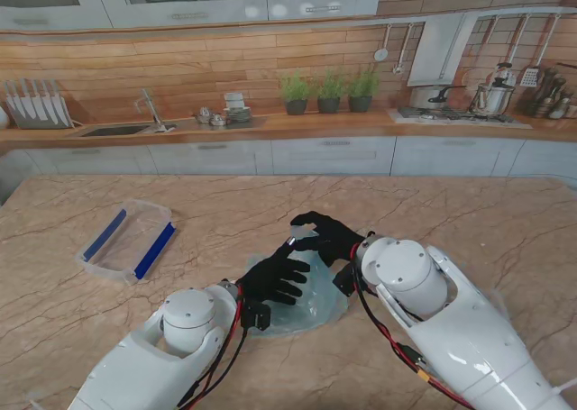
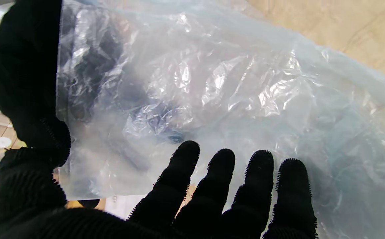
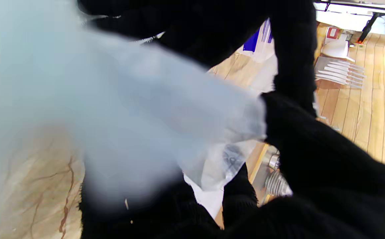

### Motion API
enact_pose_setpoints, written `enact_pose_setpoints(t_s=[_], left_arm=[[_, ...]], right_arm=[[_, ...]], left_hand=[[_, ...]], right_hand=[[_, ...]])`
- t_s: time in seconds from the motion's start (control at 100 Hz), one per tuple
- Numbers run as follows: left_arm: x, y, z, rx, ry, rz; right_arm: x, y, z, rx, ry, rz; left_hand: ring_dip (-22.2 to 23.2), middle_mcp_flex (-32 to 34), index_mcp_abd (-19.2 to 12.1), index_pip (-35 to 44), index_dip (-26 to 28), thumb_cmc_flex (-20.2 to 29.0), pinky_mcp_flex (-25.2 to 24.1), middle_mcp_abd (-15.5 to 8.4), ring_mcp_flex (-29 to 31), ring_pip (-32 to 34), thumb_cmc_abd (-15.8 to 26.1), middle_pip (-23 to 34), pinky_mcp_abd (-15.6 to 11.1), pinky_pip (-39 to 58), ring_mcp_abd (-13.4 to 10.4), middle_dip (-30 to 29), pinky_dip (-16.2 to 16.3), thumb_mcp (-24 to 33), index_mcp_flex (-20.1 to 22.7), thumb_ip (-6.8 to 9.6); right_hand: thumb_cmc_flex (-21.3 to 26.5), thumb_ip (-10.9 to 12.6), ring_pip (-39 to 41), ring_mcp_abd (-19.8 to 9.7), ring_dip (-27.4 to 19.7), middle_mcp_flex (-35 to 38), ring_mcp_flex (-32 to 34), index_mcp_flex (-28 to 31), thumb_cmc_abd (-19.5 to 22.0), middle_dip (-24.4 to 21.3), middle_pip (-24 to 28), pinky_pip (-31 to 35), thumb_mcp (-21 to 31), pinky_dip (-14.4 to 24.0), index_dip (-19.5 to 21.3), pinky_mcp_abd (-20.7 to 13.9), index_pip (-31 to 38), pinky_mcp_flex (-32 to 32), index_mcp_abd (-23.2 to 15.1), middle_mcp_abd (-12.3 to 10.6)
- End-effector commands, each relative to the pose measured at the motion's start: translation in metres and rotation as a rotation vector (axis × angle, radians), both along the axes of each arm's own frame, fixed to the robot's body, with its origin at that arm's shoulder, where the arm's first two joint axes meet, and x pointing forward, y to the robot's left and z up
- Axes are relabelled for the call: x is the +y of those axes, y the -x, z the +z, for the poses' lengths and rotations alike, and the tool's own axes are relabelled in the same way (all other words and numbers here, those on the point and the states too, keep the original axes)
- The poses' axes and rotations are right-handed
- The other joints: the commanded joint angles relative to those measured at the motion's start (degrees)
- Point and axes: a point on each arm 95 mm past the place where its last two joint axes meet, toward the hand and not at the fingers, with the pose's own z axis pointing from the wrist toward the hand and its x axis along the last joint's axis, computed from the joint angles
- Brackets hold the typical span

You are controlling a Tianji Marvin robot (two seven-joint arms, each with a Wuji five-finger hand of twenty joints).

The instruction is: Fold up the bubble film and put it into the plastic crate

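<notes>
Nearest the stand camera, two white arms reach inward over the beige marble desk [image 1: 469, 221]. Black-gloved, the left robot hand [image 1: 275, 277] hovers just over the crumpled translucent bluish bubble film [image 1: 311, 297], its fingers [image 2: 257, 186] spread and holding nothing. Just beyond it, the black-gloved right robot hand [image 1: 323, 235] pinches a raised edge of the film between thumb and fingers, lifted off the desk at the sheet's far side. Well apart to the left stands the clear rectangular plastic crate with blue handles [image 1: 128, 239], with no film inside it.
</notes>
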Motion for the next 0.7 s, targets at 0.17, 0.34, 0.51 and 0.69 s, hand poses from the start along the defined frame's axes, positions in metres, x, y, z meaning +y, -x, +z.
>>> enact_pose_setpoints(t_s=[0.17,0.34,0.51,0.69], left_arm=[[-0.002,0.005,-0.003,0.034,0.009,0.009],[-0.001,0.004,-0.004,0.062,0.011,0.016],[-0.002,0.004,-0.006,0.078,0.008,0.024],[-0.002,0.004,-0.006,0.085,0.008,0.026]], right_arm=[[0.011,0.006,-0.01,0.052,-0.055,0.094],[0.012,0.004,-0.017,0.064,-0.125,0.118],[0.01,0.007,-0.017,0.034,-0.14,0.168],[0.007,0.014,-0.011,-0.027,-0.107,0.213]], left_hand=[[-1.45,-2.39,0.77,-6.25,-2.36,0.65,-0.07,1.15,-0.9,-1.42,-2.18,-1.33,5.67,-6.53,0.84,-1.63,-4.04,2.06,1.64,3.02],[-1.6,-2.78,0.87,-7.32,-2.18,1.13,0.05,1.2,-1.09,-1.54,-2.68,-1.47,5.73,-6.69,0.82,-1.78,-4.09,2.13,1.92,2.99],[-1.62,-2.88,0.91,-7.45,-1.9,1.86,0.04,1.07,-1.07,-1.34,-3.03,-1.36,5.74,-6.68,0.98,-1.74,-4.06,2.22,2.04,2.95],[-1.53,-2.77,0.75,-7.49,-1.66,2.9,0.39,1.1,-0.83,-0.95,-3.47,-1.16,5.52,-6.66,0.97,-1.65,-4.06,2.31,2.15,3.01]], right_hand=[[-15.47,-5.76,-6.55,3.7,-3.98,-1.57,-3.4,-3.79,-1.31,-5.04,-12.84,-7.74,-11.4,-4.01,-10.59,3.92,-18.35,-1.11,-7.91,-1.7],[-17.42,-7.3,-9.18,3.42,-5.26,-1.92,-5.32,-1.24,-1.47,-6.51,-16.67,-12.32,-13.04,-4.43,-5.95,4.69,-32.34,-2.63,-11.51,-3.16],[-15.29,-7.19,-11.08,2.17,-5.99,-1.92,-6.74,-1.05,-3.21,-6.93,-17.63,-14.92,-12.81,-4.93,-5.51,3.88,-32.4,-3.57,-11.04,-4.24],[-13.9,-6.38,-12.29,1.67,-5.75,-1.78,-6.81,-1.47,-2.86,-6.54,-17.17,-17.88,-12.53,-3.04,-2.21,3.27,-28.13,-3.5,-9.84,-4.53]])
